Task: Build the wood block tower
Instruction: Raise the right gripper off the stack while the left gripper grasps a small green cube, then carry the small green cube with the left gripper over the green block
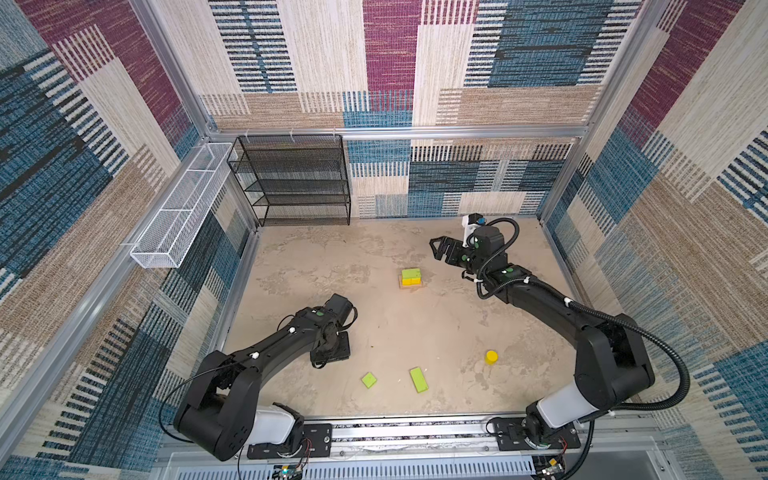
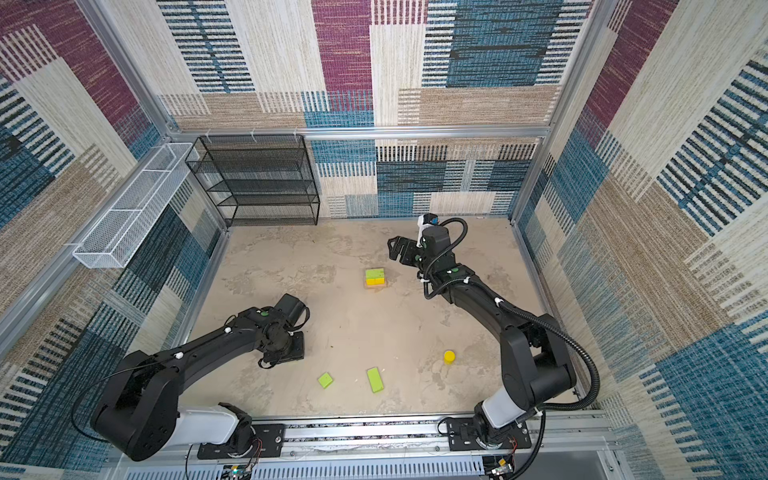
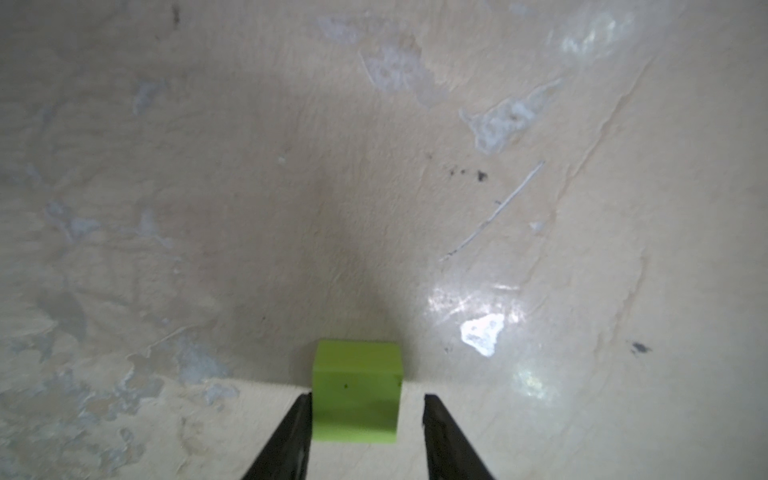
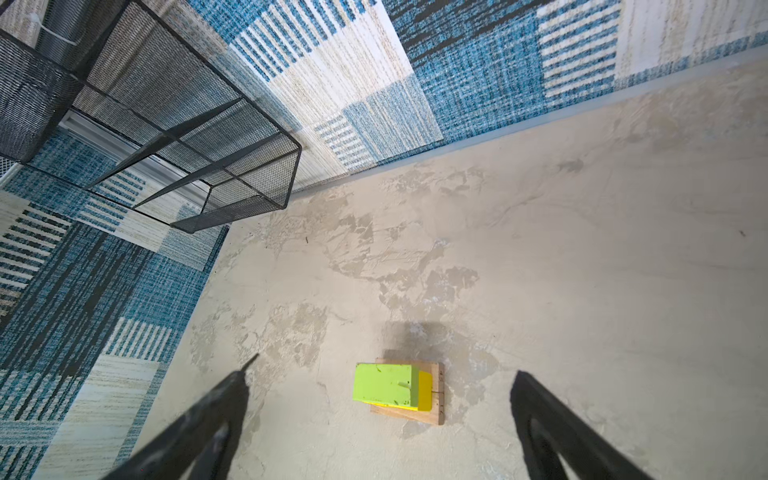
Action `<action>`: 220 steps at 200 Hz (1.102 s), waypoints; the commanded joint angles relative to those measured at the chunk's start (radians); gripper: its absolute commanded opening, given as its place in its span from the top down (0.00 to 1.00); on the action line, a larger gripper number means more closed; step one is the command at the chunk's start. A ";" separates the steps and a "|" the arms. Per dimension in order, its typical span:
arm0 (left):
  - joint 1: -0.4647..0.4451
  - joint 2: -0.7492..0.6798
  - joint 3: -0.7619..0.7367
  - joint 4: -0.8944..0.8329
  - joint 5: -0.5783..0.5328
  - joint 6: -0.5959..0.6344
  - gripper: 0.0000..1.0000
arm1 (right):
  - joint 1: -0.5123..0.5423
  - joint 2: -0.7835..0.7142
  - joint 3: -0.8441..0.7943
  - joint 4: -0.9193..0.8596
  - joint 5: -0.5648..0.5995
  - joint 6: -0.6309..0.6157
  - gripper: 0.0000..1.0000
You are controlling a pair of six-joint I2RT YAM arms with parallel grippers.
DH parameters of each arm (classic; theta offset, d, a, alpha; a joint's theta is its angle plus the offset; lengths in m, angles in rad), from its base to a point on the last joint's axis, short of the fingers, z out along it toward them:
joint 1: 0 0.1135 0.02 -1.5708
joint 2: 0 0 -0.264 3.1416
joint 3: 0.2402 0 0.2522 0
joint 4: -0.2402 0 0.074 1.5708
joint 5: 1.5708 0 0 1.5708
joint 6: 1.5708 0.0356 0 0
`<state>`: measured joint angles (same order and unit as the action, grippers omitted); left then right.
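Bare table (image 1: 374, 316) rings the block stack (image 1: 411, 277); the wire shelf (image 1: 291, 183) stands well apart, probably no obstacle.

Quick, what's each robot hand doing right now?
Left gripper: jaws open around a small lime-green wooden block, not yet clamped.
Right gripper: jaws open, holding nothing.

Around me it's patchwork woven wall covering (image 1: 390, 54) in blue, maroon and beige on three sides, held in an aluminium frame (image 1: 415, 132). The floor (image 1: 395, 328) is mottled, scuffed beige, with a shiny glare patch (image 3: 478, 328) in the left wrist view. A black mesh shelf unit (image 1: 291, 178) sits against the back wall, and a white wire basket (image 1: 183, 208) hangs on the left wall.
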<state>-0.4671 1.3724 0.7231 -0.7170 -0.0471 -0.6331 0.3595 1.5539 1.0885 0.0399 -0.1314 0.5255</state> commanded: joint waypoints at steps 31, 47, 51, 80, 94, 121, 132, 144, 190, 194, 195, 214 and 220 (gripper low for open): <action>-0.001 0.000 -0.006 0.009 -0.016 -0.023 0.60 | -0.002 0.003 -0.001 0.038 -0.015 0.010 0.01; -0.001 0.003 -0.006 0.008 -0.017 -0.024 0.62 | -0.002 0.007 0.001 0.038 -0.020 0.011 0.01; 0.000 0.004 -0.006 0.008 -0.017 -0.024 0.62 | -0.002 0.008 0.002 0.037 -0.020 0.011 0.01; -0.001 0.009 -0.004 0.008 -0.017 -0.025 0.67 | -0.003 0.011 0.002 0.036 -0.019 0.011 0.01; -0.001 0.008 -0.002 0.008 -0.013 -0.025 0.69 | -0.004 0.010 0.002 0.037 -0.020 0.011 0.01; -0.001 0.003 0.009 0.001 -0.001 -0.023 0.72 | -0.005 0.011 0.002 0.036 -0.021 0.011 0.01; -0.001 -0.003 0.019 -0.012 -0.001 -0.023 0.73 | -0.006 0.012 0.002 0.034 -0.022 0.011 0.01; -0.002 -0.007 0.036 -0.034 -0.005 -0.020 0.74 | -0.006 0.012 0.002 0.034 -0.022 0.008 0.01; -0.005 -0.012 0.114 -0.100 -0.011 -0.005 0.76 | -0.011 0.011 -0.001 0.032 -0.027 0.008 0.01; -0.005 -0.012 0.120 -0.103 -0.010 -0.004 0.76 | -0.013 0.011 -0.001 0.031 -0.027 0.008 0.01; -0.005 -0.011 0.123 -0.104 -0.010 -0.004 0.76 | -0.013 0.011 -0.001 0.031 -0.027 0.008 0.01; -0.009 0.000 0.158 -0.121 -0.005 -0.006 0.76 | -0.016 0.009 -0.002 0.031 -0.028 0.005 0.01; -0.011 0.005 0.169 -0.124 -0.004 -0.008 0.76 | -0.016 0.008 -0.004 0.030 -0.027 0.006 0.01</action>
<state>-0.4744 1.3659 0.8562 -0.7975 -0.0490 -0.6434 0.3466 1.5650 1.0870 0.0467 -0.1486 0.5297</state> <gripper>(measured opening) 0.338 0.993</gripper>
